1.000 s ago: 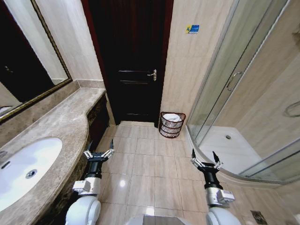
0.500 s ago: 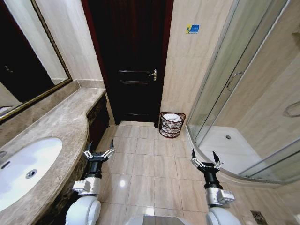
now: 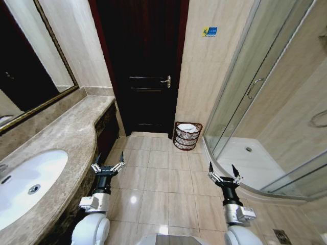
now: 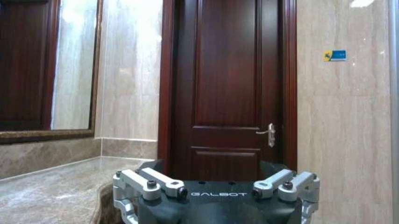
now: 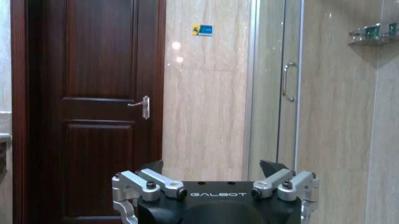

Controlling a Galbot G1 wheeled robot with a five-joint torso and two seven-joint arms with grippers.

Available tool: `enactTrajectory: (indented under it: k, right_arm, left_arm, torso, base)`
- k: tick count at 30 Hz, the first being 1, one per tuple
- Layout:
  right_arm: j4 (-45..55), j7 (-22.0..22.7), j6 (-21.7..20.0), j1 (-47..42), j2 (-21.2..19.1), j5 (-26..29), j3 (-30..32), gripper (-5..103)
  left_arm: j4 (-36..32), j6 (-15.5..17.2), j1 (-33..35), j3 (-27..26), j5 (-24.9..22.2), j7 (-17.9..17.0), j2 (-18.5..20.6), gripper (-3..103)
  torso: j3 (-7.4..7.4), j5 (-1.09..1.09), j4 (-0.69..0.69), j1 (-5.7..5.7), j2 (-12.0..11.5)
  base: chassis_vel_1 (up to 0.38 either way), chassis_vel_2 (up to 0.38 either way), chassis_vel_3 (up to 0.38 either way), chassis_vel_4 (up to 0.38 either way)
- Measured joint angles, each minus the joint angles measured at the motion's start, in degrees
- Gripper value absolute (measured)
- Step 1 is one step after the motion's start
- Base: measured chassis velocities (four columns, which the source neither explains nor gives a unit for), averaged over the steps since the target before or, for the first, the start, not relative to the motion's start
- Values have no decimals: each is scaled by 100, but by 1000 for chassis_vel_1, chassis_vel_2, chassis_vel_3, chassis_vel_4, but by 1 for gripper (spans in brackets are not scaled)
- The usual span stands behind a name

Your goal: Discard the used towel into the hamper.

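Lettering reading "GALBOT" is printed on the black body of each of my two wrists, seen in the wrist views. One small blue-and-yellow sign (image 3: 209, 31) hangs on the tile wall at upper centre right of the head view; its writing is too small to read. One hamper (image 3: 187, 136) stands upright on the floor just right of centre, flat back against the wall between the dark door (image 3: 145, 66) and the shower enclosure (image 3: 265, 102), its mouth facing up with one white towel (image 3: 187, 128) lying inside. My left gripper (image 3: 108, 167) at lower left and my right gripper (image 3: 223, 174) at lower right both hover spread and empty, well apart from the hamper.
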Motion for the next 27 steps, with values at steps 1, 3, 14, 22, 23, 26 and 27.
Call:
enactTrajectory:
  k: [1, 3, 14, 22, 23, 26, 27]
  right_arm:
    - [0, 0, 0, 0, 0, 0, 0, 100]
    - [0, 0, 0, 0, 0, 0, 0, 100]
    - [0, 0, 0, 0, 0, 0, 0, 100]
    - [0, 0, 0, 0, 0, 0, 0, 100]
    - [0, 0, 0, 0, 0, 0, 0, 100]
    - [0, 0, 0, 0, 0, 0, 0, 100]
    - [0, 0, 0, 0, 0, 0, 0, 100]
  left_arm:
    - [0, 0, 0, 0, 0, 0, 0, 100]
    - [0, 0, 0, 0, 0, 0, 0, 100]
    - [0, 0, 0, 0, 0, 0, 0, 100]
    - [0, 0, 0, 0, 0, 0, 0, 100]
    - [0, 0, 0, 0, 0, 0, 0, 100]
    - [0, 0, 0, 0, 0, 1, 0, 100]
    - [0, 0, 0, 0, 0, 1, 0, 100]
  torso:
    - [0, 0, 0, 0, 0]
    - [0, 0, 0, 0, 0]
    - [0, 0, 0, 0, 0]
    - [0, 0, 0, 0, 0]
    - [0, 0, 0, 0, 0]
    - [0, 0, 0, 0, 0]
    - [0, 0, 0, 0, 0]
  base:
    - [0, 0, 0, 0]
    - [0, 0, 0, 0]
    - [0, 0, 0, 0]
    - [0, 0, 0, 0]
    - [0, 0, 0, 0]
    - [0, 0, 0, 0]
    - [0, 0, 0, 0]
